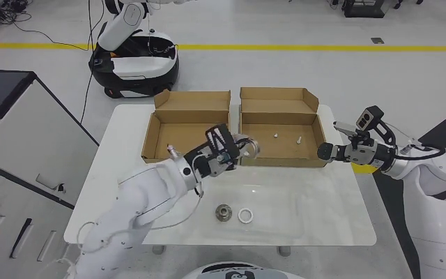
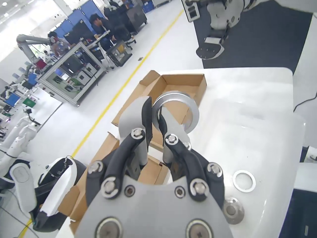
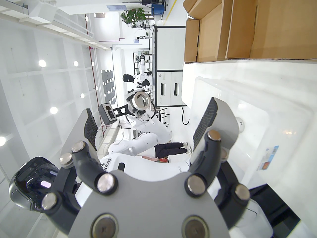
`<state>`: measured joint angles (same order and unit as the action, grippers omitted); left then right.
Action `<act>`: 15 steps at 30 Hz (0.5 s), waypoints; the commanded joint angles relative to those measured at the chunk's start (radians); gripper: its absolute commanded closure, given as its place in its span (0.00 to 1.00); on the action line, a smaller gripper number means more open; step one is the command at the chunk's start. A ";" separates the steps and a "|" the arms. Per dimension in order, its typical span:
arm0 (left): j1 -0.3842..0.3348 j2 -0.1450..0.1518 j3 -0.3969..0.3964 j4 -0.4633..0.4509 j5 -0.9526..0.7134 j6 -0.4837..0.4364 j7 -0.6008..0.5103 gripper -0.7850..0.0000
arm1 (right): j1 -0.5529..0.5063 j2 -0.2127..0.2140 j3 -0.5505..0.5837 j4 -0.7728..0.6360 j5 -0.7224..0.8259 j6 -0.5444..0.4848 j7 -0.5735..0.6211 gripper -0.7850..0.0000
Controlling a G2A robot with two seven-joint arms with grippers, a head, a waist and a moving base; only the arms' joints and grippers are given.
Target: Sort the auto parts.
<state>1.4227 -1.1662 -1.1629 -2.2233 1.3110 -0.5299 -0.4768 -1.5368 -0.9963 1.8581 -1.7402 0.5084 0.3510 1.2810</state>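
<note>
The left gripper (image 2: pixel 154 115) is pinching a metal ring (image 2: pixel 195 115) above a cardboard box (image 1: pixel 279 162). The right gripper (image 3: pixel 150 106) is holding its fingers apart

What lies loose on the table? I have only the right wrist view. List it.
Observer: A flanged metal part and a white ring lie side by side, apart, near the table edge closest to the robot.
Operator: Report what the right box holds.
Observer: Two small white parts lie on its floor.
Operator: Place the left arm's load.
Observer: The left fingers hold a metal ring at the right box's near corner, the one beside the left box.
</note>
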 commanded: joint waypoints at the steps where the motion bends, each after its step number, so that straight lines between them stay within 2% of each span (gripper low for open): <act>1: 0.041 0.007 -0.058 -0.007 -0.019 -0.023 0.077 1.00 | 0.000 0.000 0.000 0.000 0.000 0.000 0.000 0.00; 8: 0.157 0.027 -0.235 -0.007 -0.078 -0.104 0.302 1.00 | 0.000 0.000 0.000 0.000 0.000 0.000 0.000 0.00; 15: 0.225 0.040 -0.373 0.018 -0.156 -0.213 0.502 1.00 | 0.000 0.000 0.000 0.000 0.000 0.000 0.000 0.00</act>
<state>1.6389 -1.1279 -1.5163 -2.2119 1.1703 -0.7204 -0.0155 -1.5368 -0.9963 1.8581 -1.7402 0.5084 0.3510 1.2810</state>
